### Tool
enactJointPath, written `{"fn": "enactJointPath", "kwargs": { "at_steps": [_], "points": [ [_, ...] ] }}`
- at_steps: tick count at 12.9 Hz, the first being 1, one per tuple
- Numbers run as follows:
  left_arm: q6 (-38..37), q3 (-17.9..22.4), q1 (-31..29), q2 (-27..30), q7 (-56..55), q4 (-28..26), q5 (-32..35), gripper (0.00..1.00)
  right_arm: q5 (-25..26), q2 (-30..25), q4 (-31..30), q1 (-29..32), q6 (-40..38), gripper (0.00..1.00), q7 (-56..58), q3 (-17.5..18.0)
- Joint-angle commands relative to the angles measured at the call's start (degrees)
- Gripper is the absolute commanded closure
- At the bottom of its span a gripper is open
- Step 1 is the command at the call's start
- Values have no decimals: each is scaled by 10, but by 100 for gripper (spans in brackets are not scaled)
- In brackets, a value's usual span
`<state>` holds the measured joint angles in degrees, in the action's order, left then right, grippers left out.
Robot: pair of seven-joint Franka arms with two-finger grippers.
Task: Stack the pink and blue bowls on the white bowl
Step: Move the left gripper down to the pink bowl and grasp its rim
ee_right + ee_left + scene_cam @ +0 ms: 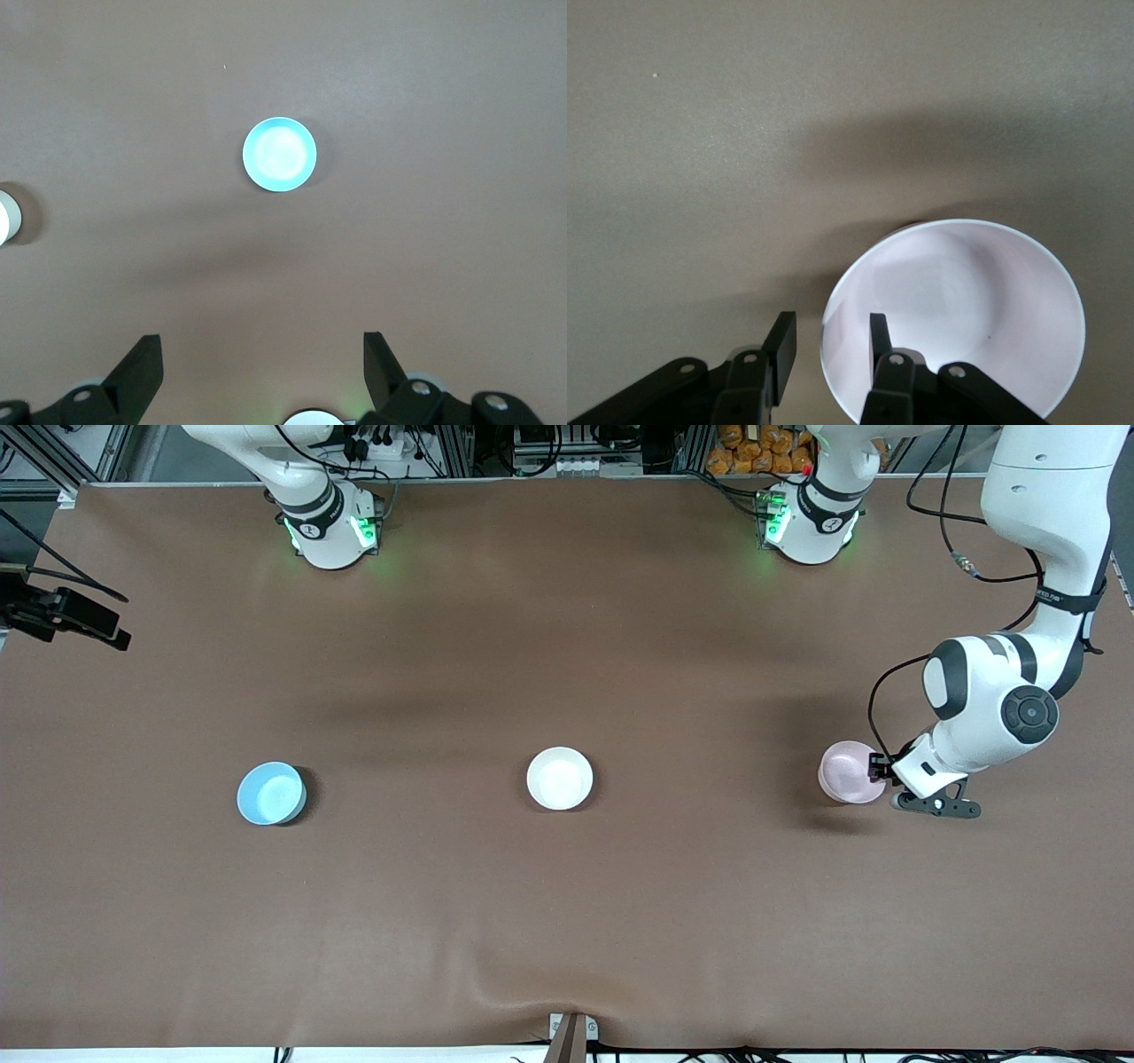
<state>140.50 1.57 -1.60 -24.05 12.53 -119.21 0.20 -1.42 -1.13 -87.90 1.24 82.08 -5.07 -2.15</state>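
The pale pink bowl stands upright on the brown table toward the left arm's end. My left gripper is down at its rim and straddles it, open. One finger is inside the bowl and the other finger is outside, with a gap to the wall. The white bowl sits mid-table. The light blue bowl sits toward the right arm's end. My right gripper hangs high over the table, open and empty; the front view shows it at the left edge.
Both arm bases stand along the table's edge farthest from the front camera. My black right gripper juts in at the right arm's end. The brown cloth puckers by a clamp at the front edge.
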Motion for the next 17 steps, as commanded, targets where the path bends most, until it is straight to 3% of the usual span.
{"fn": "enactJointPath", "kwargs": {
  "at_steps": [1, 3, 4, 5, 10, 13, 17],
  "points": [
    [17, -5, -5, -3, 5, -8, 2, 69, 0, 0, 5, 2, -7, 0, -9, 0],
    [17, -5, -5, -3, 5, -8, 2, 80, 0, 1, 5, 2, -7, 0, -9, 0],
    [17, -5, -5, -3, 5, -8, 3, 95, 0, 1, 4, 2, -7, 0, -9, 0],
    [17, -5, -5, -1, 6, -8, 2, 100, 0, 1, 4, 2, -7, 0, -9, 0],
    [-17, -28, -4, 20, 0, 6, -24, 100, 0, 1, 4, 3, -7, 0, -9, -1],
    [-99, -51, 2, 22, -38, 70, -59, 100, 0, 1, 4, 3, -7, 0, -9, -1],
    [-138, -130, 12, 18, -185, 123, -60, 100, 0, 1, 4, 7, -7, 0, -9, -1]
  ]
}}
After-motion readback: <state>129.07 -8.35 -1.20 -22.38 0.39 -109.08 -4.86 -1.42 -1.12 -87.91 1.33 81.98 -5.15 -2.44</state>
